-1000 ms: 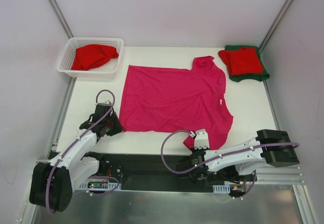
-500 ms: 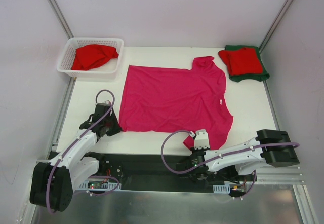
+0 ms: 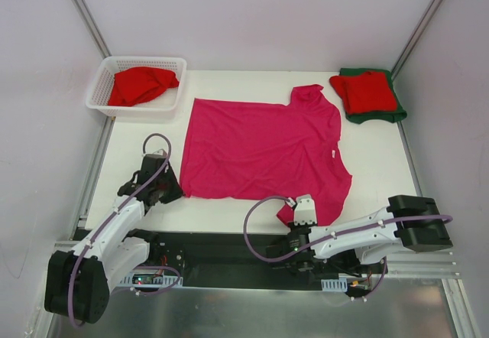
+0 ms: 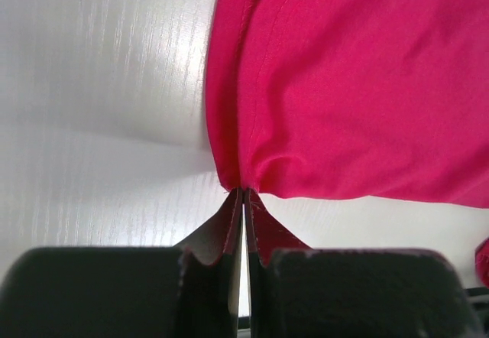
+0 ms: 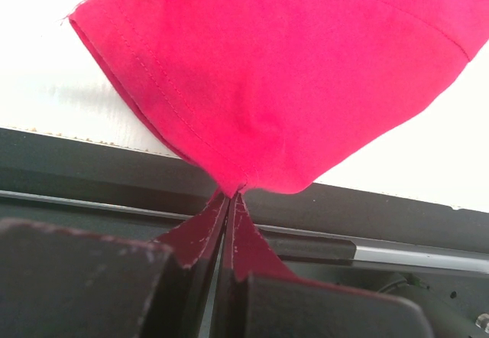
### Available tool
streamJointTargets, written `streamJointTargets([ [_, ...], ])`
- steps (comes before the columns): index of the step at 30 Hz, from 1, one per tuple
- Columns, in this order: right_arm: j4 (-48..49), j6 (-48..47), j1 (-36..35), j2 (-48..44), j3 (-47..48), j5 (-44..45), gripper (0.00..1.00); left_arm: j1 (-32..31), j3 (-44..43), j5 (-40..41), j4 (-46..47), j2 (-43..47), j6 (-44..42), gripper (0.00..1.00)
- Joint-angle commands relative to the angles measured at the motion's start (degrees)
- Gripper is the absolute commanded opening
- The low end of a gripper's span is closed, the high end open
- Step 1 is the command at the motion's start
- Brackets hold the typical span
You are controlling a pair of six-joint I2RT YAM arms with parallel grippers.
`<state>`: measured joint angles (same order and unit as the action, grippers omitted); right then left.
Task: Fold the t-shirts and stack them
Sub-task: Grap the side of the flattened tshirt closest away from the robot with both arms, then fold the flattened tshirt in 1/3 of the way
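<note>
Top external: pink shirt (image 3: 263, 154) spread flat on table (image 3: 229, 209). At its near-left hem corner, left gripper (image 3: 180, 194); at near sleeve, right gripper (image 3: 296, 212). In basket (image 3: 101, 93) far left, loose red shirt (image 3: 141, 84). Far right corner: folded red shirt (image 3: 364, 90) atop green shirt (image 3: 382, 115).
Left wrist: fingers (image 4: 218, 235) closed tight, pinching hem corner; cloth bunched at tips.
Right wrist: fingers (image 5: 199, 232) closed, pinching sleeve edge above table's near edge
</note>
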<state>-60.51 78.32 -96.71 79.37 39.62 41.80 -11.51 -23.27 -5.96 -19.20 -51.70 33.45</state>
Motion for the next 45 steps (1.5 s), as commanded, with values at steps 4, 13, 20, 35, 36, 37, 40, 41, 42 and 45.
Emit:
streamJointTargets([
  [4,-9.26,2.01,1.08,-5.63,3.27,4.25,0.01,0.52,-6.52,-0.02,-3.12,1.43,-1.28,0.0],
  [13,-20.68,5.96,2.57,-12.39,6.52,7.5,0.01,0.52,-9.6,0.86,-5.23,2.04,-1.64,0.0],
  [20,-27.11,7.63,4.33,-18.81,8.72,9.26,0.01,0.61,-13.12,2.61,-6.99,1.17,-2.16,0.0],
  [35,-34.32,0.96,12.85,-30.58,17.42,14.7,0.01,2.54,-21.11,4.64,-12.52,1.52,-5.15,0.0],
  [36,-34.32,-0.18,13.38,-31.46,17.95,15.15,0.01,2.98,-21.29,4.38,-12.61,1.52,-5.33,0.0],
  [37,-34.41,-2.89,14.69,-32.95,19.26,16.02,0.01,3.24,-21.47,4.29,-12.7,1.6,-5.41,0.0],
  [40,-34.41,-9.74,16.81,-35.33,21.72,17.61,0.01,3.86,-22.17,3.58,-13.14,1.34,-6.12,0.0],
  [41,-34.41,-11.25,17.25,-35.86,23.3,17.87,0.01,3.95,-22.69,3.23,-13.23,1.25,-6.47,0.0],
  [42,-34.41,-12.48,18.47,-36.74,24.18,18.14,0.01,4.12,-22.96,3.23,-13.49,1.08,-6.73,0.0],
  [45,-34.41,-17.49,20.93,-39.55,26.82,18.67,0.01,4.48,-24.28,2.88,-14.19,0.55,-7.43,0.0],
])
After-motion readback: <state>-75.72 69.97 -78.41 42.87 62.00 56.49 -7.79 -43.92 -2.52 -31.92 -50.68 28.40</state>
